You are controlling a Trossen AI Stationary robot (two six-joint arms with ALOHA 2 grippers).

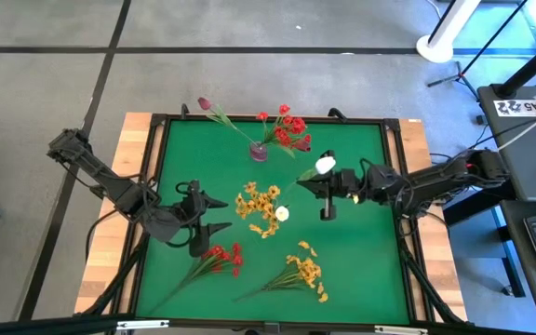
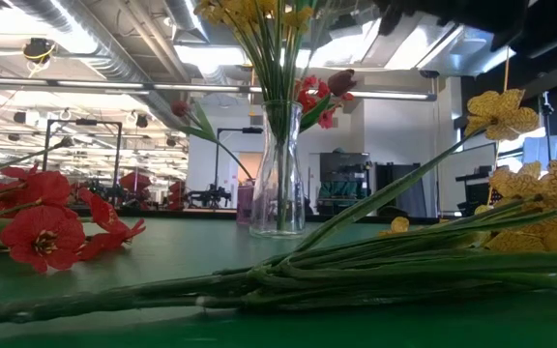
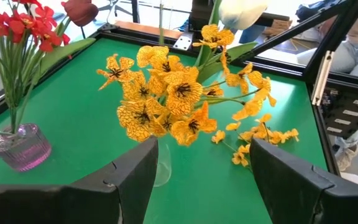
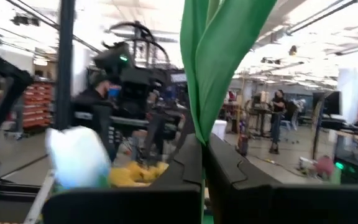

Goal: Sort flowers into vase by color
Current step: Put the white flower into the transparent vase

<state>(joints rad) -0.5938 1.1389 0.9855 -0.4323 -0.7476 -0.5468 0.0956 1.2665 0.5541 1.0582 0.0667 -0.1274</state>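
Note:
A clear glass vase point(image 2: 280, 164) at the table's middle holds yellow-orange flowers point(image 1: 257, 205) and a white tulip bud point(image 1: 282, 213). A small purple vase point(image 1: 259, 152) farther back holds red flowers point(image 1: 289, 128) and a maroon bud point(image 1: 205, 103). My right gripper point(image 1: 322, 189), just right of the clear vase, is shut on a second white tulip point(image 1: 325, 165). My left gripper point(image 1: 205, 219) is open and empty, left of the clear vase. Red flowers point(image 1: 220, 259) and yellow-orange flowers point(image 1: 303, 272) lie flat near the front edge. My right gripper pinches the tulip's green leaf and stem point(image 4: 199, 134) between its two shut fingers. It comes level from the table's right, and the fingers lie across the stem. The leaf stands up above the fingers. The stem's lower end is hidden behind the fingers and the yellow-orange flowers.
The table has a raised dark rim point(image 1: 156, 177). The lying flowers' long stems point(image 2: 356, 271) stretch across the front of the table. Open green surface lies at the far left and the near right.

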